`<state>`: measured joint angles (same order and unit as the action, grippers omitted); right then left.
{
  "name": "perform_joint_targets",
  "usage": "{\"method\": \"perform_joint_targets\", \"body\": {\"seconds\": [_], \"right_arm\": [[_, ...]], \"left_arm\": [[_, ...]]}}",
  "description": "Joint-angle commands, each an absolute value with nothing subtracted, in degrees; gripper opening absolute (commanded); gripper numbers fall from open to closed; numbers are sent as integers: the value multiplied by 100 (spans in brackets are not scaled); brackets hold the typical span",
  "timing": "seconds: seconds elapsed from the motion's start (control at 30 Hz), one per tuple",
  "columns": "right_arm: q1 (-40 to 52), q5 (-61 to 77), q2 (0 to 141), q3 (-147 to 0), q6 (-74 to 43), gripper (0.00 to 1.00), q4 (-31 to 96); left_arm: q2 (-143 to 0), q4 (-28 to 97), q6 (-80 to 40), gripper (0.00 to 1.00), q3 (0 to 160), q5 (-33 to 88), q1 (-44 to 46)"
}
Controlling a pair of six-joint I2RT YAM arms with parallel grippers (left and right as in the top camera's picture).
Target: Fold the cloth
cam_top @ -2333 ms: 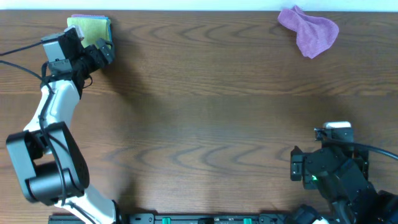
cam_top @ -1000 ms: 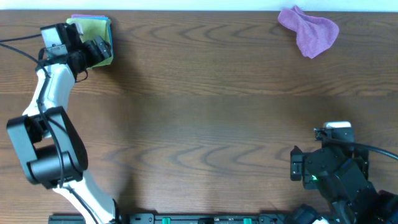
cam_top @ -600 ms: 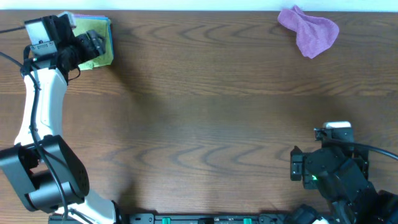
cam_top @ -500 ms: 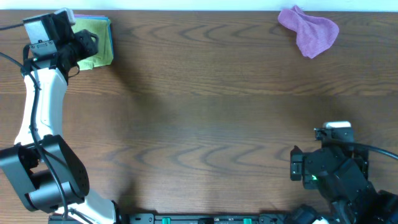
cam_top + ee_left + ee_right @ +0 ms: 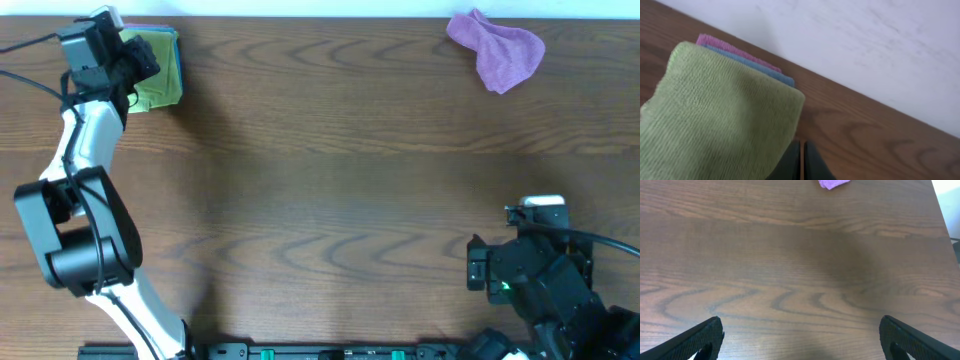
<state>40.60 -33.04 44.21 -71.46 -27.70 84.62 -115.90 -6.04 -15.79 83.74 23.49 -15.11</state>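
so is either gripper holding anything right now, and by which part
The left gripper is shut in the air above the cloth; whether fabric is pinched cannot be told. The right gripper is open, holding nothing.

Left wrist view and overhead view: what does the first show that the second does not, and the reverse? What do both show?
Only the left wrist view shows the left tool up close, its fingers pressed together above a corner of the green cloth. It also shows the pink layer and the blue layer distinctly under that cloth. Only the overhead view shows the crumpled purple cloth, the right arm and the whole left arm. Both show the green cloth on its stack and the wooden table.
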Motion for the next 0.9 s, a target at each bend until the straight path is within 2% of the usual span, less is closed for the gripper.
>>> {"method": "perform_joint_targets", "body": {"seconds": [0.0, 0.27, 0.87], "right_arm": [[4032, -3404, 4427, -7146, -2827, 99, 8460], [4032, -3404, 4427, -7146, -2827, 99, 8425], [4032, -3402, 4427, -7146, -2827, 99, 8294]], "left_arm": [[-11802, -930, -2182, 6, 8451, 2257, -1500], [-12160, -1393, -3647, 6, 8451, 2248, -1505], [-12162, -1321, -3820, 6, 8451, 1579, -1577]]}}
